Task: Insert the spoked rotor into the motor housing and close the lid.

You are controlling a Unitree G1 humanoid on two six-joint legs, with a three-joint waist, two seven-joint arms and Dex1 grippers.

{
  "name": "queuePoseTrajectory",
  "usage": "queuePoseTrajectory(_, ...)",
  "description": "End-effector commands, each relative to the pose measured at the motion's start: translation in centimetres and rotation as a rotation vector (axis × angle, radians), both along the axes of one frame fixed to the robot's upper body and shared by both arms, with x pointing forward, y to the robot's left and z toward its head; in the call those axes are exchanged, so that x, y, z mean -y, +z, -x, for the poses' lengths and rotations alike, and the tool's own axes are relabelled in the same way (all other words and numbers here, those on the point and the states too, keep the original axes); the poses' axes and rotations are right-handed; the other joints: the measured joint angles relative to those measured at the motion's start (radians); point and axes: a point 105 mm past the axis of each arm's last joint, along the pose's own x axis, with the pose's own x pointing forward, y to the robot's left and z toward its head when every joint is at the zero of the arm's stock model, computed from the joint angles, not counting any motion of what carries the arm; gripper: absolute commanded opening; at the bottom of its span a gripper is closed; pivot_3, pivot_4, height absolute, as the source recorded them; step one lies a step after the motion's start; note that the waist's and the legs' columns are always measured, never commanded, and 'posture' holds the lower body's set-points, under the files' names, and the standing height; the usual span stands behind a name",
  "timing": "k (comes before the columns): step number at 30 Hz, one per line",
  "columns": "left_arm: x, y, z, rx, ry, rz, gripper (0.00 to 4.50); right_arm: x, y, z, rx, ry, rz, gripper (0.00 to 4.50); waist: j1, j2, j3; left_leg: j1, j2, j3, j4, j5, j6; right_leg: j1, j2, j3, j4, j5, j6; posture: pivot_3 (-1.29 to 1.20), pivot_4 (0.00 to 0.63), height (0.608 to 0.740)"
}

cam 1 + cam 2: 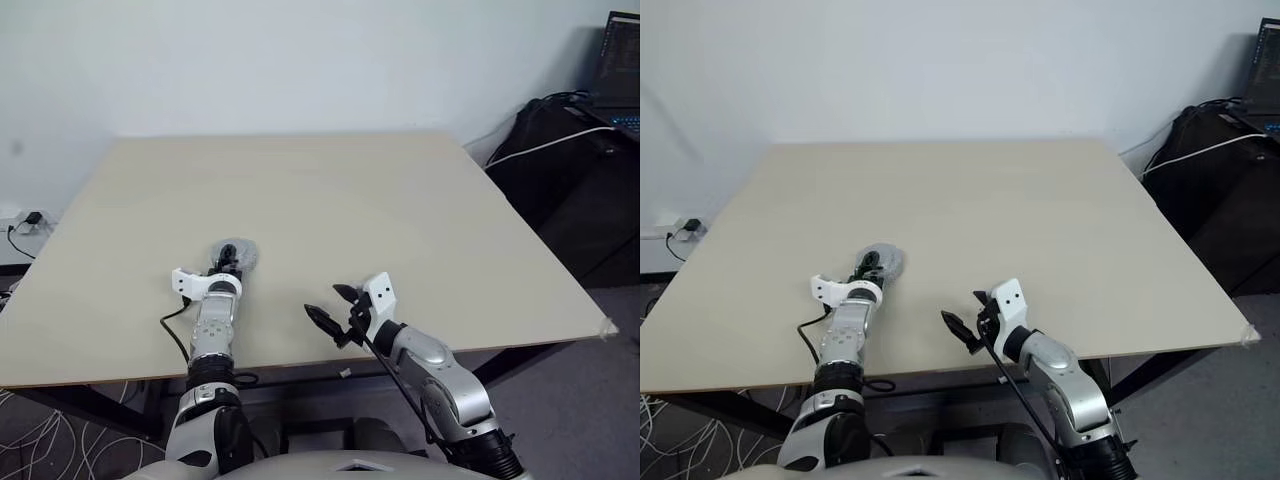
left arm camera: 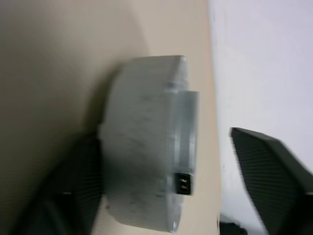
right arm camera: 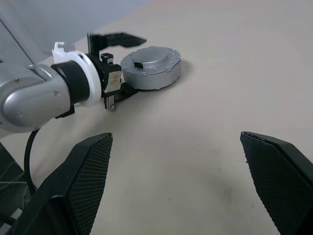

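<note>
We see the motor housing [image 3: 150,67] lying flat on the beige counter [image 1: 400,230], lid [image 3: 152,57] closed on top, well in from every edge, with bare surface all around it. Its small dark connector faces our left claw [image 3: 116,63], whose fingers stand spread on either side of the housing without gripping it. Our right claw [image 1: 332,308] hangs released near the counter's front edge, holding nothing.

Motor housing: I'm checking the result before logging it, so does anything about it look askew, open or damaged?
Nothing stands out. The motor housing lies flat on the table with its lid closed and flush; no coils or rotor show. The left gripper is open around it, one finger above and one beside it. The right gripper is open, well apart.
</note>
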Motion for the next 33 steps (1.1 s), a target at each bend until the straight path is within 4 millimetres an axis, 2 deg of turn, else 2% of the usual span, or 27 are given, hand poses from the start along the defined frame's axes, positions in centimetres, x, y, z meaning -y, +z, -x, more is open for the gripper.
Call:
queuePoseTrajectory(1,0.8,0.7,0.6,0.011,-0.019,0.000,4.47,0.1,0.9,-0.5,0.032,-0.009,-0.015,4.50,-0.002,0.000,0.000,0.000,0.000,0.000,0.000,0.000,0.000,0.001,0.000,0.000,0.000,0.000,0.000,0.00,0.000,0.740)
queuePoseTrajectory(5,1.6,0.5,2.4,-0.007,-0.052,0.020,4.47,0.0,0.9,-0.5,0.025,-0.010,-0.020,4.50,-0.002,0.000,0.000,0.000,0.001,0.000,0.000,0.000,0.000,0.000,0.000,0.000,0.000,0.001,-0.002,0.00,0.000,0.740)
queuePoseTrajectory(14,2.9,-0.5,8.1,-0.117,-0.087,0.063,4.47,-0.1,0.7,-0.5,0.013,-0.005,-0.025,4.50,-0.007,0.001,-0.003,0.001,0.001,0.001,-0.002,-0.003,-0.003,-0.001,-0.001,0.001,0.000,0.002,-0.006,0.00,0.000,0.740)
queuePoseTrajectory(18,2.6,0.3,9.5,-0.092,-0.111,0.018,4.47,-0.2,0.8,-0.5,0.012,0.002,-0.028,4.50,-0.004,0.004,-0.004,0.002,0.001,0.000,-0.001,-0.003,-0.005,0.000,-0.002,0.000,0.000,-0.001,-0.001,0.00,0.000,0.740)
queuePoseTrajectory(24,1.4,2.3,10.1,0.031,-0.202,-0.335,4.47,0.0,0.7,-0.5,0.039,0.000,-0.026,4.50,-0.004,0.004,-0.004,0.002,0.001,0.001,-0.002,-0.003,-0.005,0.000,-0.002,0.000,-0.001,-0.001,-0.001,0.00,0.000,0.740)
queuePoseTrajectory(27,0.9,3.3,10.0,0.106,-0.230,-0.595,4.47,0.4,0.7,-0.6,0.075,-0.024,-0.008,4.50,-0.003,0.005,-0.004,0.001,0.001,0.001,-0.002,-0.003,-0.005,-0.001,-0.002,0.000,0.000,-0.001,-0.001,0.00,0.000,0.740)
queuePoseTrajectory(33,1.1,3.5,10.0,0.178,-0.257,-0.972,4.47,2.0,0.4,-1.3,0.187,-0.174,0.066,4.50,-0.002,0.007,-0.005,0.001,0.001,0.001,-0.004,-0.004,-0.005,-0.002,-0.002,0.000,-0.001,-0.002,-0.001,0.00,0.000,0.740)
